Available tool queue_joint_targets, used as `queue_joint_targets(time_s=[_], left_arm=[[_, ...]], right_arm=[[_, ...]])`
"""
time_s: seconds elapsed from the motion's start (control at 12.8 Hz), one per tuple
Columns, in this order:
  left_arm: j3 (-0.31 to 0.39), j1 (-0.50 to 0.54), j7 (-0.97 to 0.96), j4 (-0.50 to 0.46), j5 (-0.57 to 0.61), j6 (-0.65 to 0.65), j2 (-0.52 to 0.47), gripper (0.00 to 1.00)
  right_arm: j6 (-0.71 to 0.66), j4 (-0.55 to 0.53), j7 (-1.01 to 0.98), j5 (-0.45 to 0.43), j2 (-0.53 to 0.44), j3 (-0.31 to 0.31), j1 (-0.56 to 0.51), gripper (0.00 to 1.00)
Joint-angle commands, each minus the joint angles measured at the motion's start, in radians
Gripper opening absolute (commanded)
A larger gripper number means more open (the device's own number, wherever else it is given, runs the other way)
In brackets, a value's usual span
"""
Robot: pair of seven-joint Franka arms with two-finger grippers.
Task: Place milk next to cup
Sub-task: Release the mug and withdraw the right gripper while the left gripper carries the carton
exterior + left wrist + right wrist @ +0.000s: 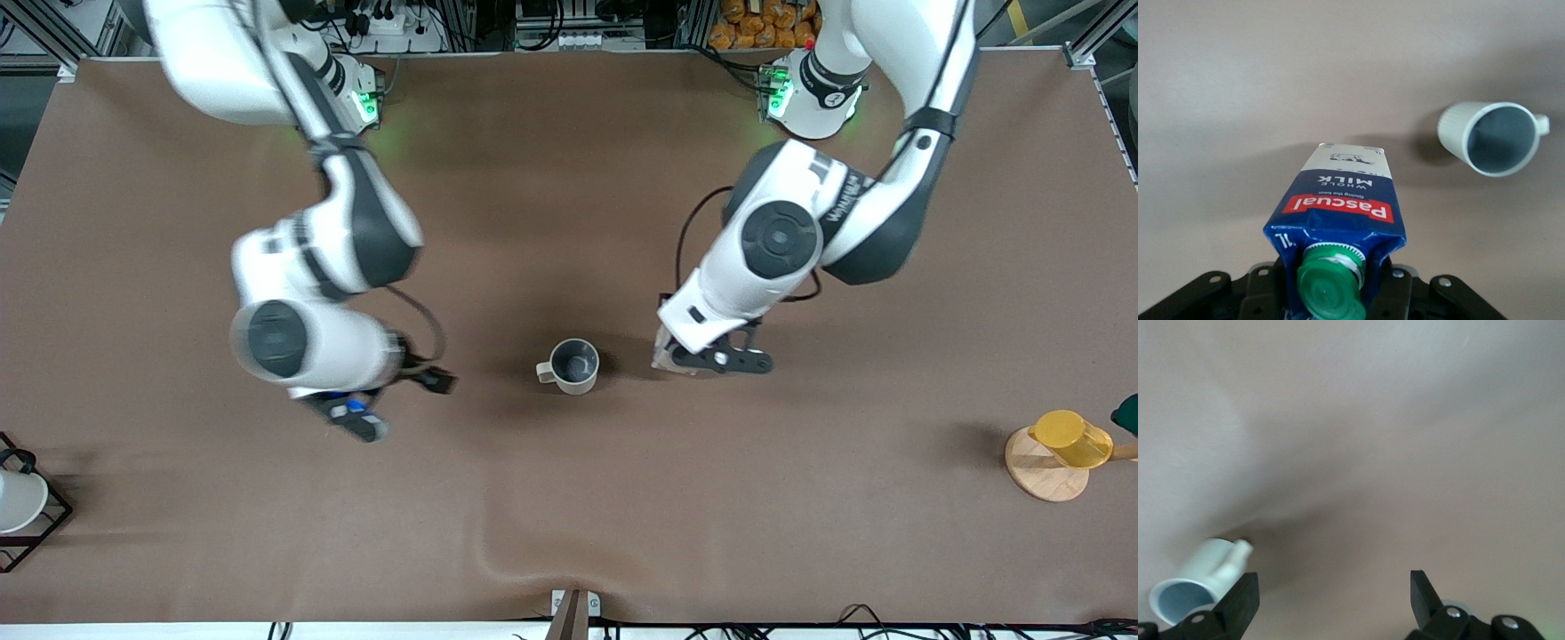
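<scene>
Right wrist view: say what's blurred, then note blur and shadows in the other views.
Right wrist view: cup and table soft, smeared. Front view: right gripper motion-blurred; dark shadow around cup. Left wrist view: milk label sharp, green cap soft, shadow beside carton.

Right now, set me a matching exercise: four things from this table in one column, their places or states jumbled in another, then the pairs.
Things
1. dark-blue milk carton with green cap
2. beige ceramic mug
3. yellow plastic cup
4. right hand

States
A. hanging on a wooden mug stand at the left arm's end of the table
B. open, holding nothing
C. standing upright on the table, mid-table
D. gripped in the left hand, beside the mug

Pairs: 1-D, 2-C, 3-A, 4-B
</scene>
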Motion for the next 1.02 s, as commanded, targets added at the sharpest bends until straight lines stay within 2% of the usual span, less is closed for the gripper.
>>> queue_joint_targets(time_s=[0.0, 0.16, 0.47, 0.63, 0.78, 0.94], left_arm=[[0.006, -0.050, -0.098, 0.010, 0.023, -0.028, 0.000, 0.47], [0.006, -0.104, -0.153, 0.010, 0.015, -0.028, 0.010, 0.47], [0.006, -0.184, -0.284, 0.024, 0.010, -0.025, 0.051, 0.47], [0.006, -0.222, -0.336, 0.067, 0.009, -0.020, 0.088, 0.47], [0.007, -0.264, -0.396, 0.136, 0.009, -0.019, 0.144, 0.47], [0.018, -0.290, -0.411, 0.150, 0.010, 0.010, 0.169, 0.47]], right_arm=[[-0.086, -0.038, -0.398, -0.013, -0.052, 0.023, -0.173, 1.00], [-0.119, -0.041, -0.512, -0.017, -0.057, 0.023, -0.255, 1.00], [-0.162, -0.044, -0.721, -0.183, -0.083, 0.021, -0.307, 1.00], [-0.164, -0.053, -0.731, -0.171, -0.126, 0.024, -0.338, 1.00], [-0.157, -0.123, -0.721, -0.143, -0.219, 0.025, -0.350, 1.00], [-0.090, -0.275, -0.721, -0.143, -0.354, 0.023, -0.353, 1.00]])
